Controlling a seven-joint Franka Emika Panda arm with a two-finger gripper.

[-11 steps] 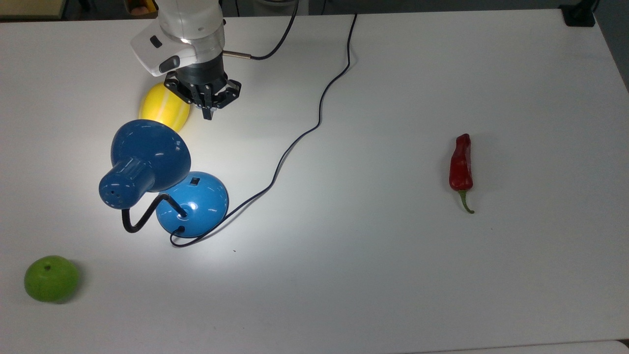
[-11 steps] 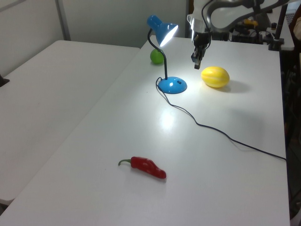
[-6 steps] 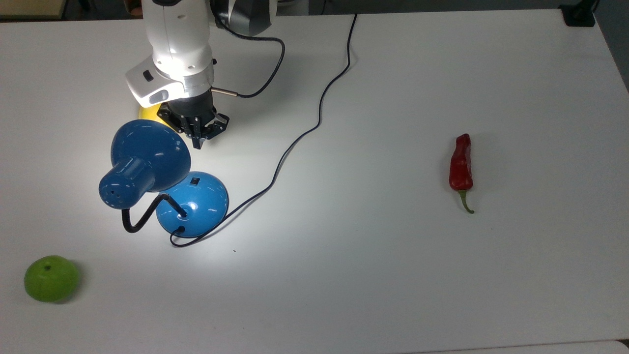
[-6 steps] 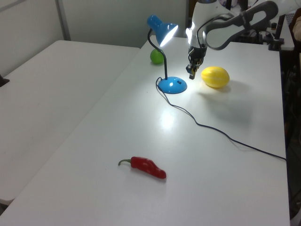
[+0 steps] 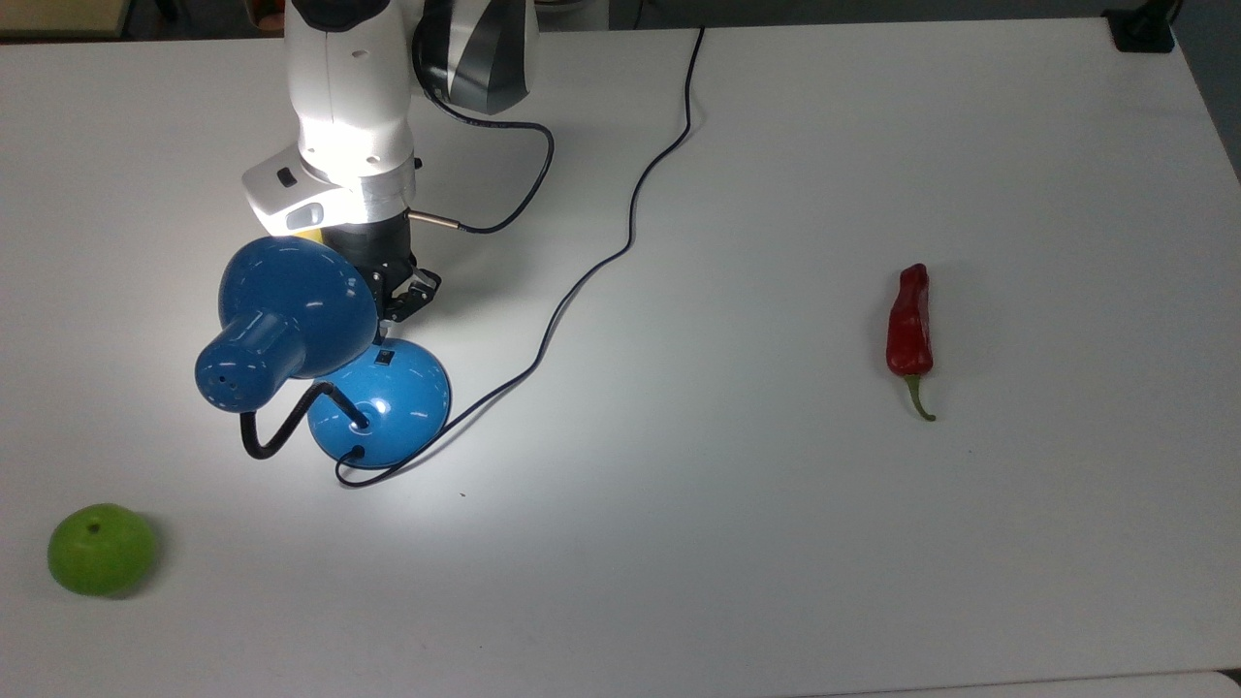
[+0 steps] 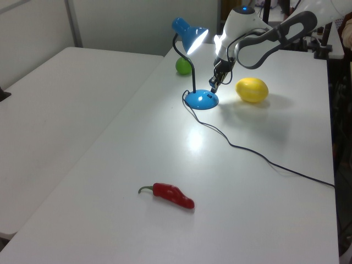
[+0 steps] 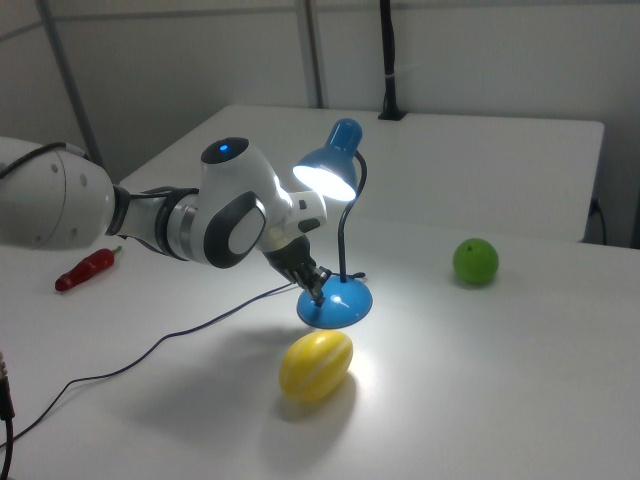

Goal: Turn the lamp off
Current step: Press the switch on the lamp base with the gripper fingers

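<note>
The lamp (image 5: 320, 354) glows – the gripper (image 5: 385, 332), fingers pinched together, tips at the switch (image 5: 385, 358) on its base; yellow fruit (image 6: 252, 89) just beside

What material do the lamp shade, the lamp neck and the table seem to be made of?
The lamp shade looks like painted metal with a glossy blue finish: it carries sharp highlights, though hard plastic is possible. The lamp neck looks like a black flexible tube, matte and finely ribbed, bent in a curve. The table looks like smooth white laminate, with only a soft sheen under the lamp light.
</note>
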